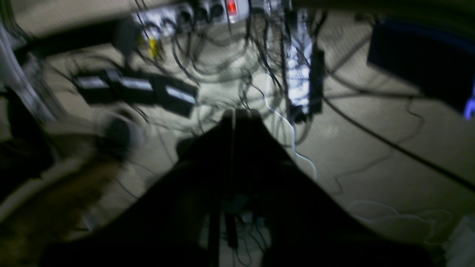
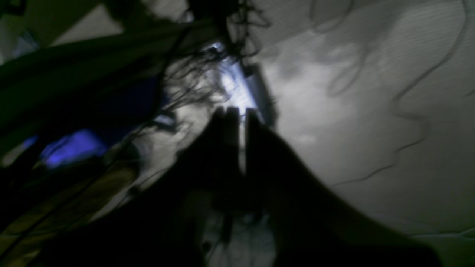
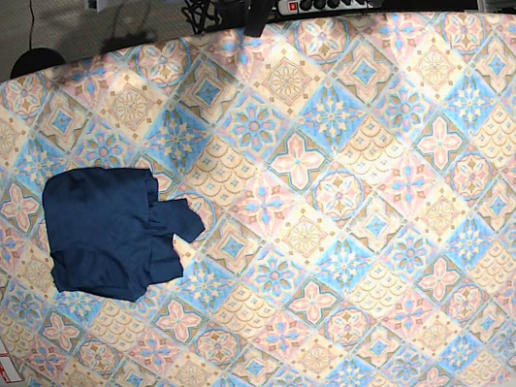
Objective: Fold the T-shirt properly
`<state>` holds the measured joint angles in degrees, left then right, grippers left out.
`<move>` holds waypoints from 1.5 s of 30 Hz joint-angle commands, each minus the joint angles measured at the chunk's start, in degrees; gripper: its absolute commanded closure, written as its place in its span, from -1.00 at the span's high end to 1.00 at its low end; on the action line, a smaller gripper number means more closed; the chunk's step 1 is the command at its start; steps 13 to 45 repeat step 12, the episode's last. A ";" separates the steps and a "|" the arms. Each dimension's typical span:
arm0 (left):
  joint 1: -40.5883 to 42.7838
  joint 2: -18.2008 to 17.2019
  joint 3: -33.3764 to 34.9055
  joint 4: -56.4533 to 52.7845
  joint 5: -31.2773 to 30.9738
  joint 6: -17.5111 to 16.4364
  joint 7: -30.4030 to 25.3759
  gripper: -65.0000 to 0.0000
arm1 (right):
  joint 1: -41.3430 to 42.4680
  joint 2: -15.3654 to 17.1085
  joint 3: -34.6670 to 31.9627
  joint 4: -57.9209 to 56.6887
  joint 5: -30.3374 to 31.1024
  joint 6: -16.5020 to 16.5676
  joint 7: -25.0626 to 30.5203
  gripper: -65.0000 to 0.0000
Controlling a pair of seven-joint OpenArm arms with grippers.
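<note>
The surface (image 3: 363,236) is wide, and the T-shirt (image 3: 112,231) lies bundled at its left in the base view, so our right arm's side is nearer. Its long axis is unclear. Both wrist views look floorward, apparently well clear. Right gripper (image 2: 237,111) nearly closed, empty; left gripper (image 1: 234,113) shut, empty.

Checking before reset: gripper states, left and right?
Left gripper: shut, holding nothing.
Right gripper: shut, holding nothing; the T-shirt lies bundled on the tablecloth.
</note>
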<state>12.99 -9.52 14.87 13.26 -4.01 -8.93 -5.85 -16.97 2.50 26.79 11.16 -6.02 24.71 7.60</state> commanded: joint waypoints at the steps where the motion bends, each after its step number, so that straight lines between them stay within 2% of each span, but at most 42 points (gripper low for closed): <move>1: -0.20 -0.37 0.47 -0.03 0.01 0.97 0.09 -1.00 | 0.93 -0.96 0.16 -0.04 0.00 0.39 0.54 -0.91; 4: -1.26 -0.28 0.64 -0.20 0.01 1.50 0.35 -1.00 | 2.07 -3.34 0.16 -0.04 0.00 0.39 0.18 -0.91; 7: -1.35 -0.28 0.64 -0.03 0.10 1.50 0.35 -1.00 | 2.25 -4.13 -0.02 -0.04 0.00 0.39 0.36 -0.91; 45: -1.43 -0.02 0.55 0.06 0.01 1.50 0.18 -1.00 | 2.33 -4.13 -0.10 0.23 -0.09 0.39 0.45 -0.91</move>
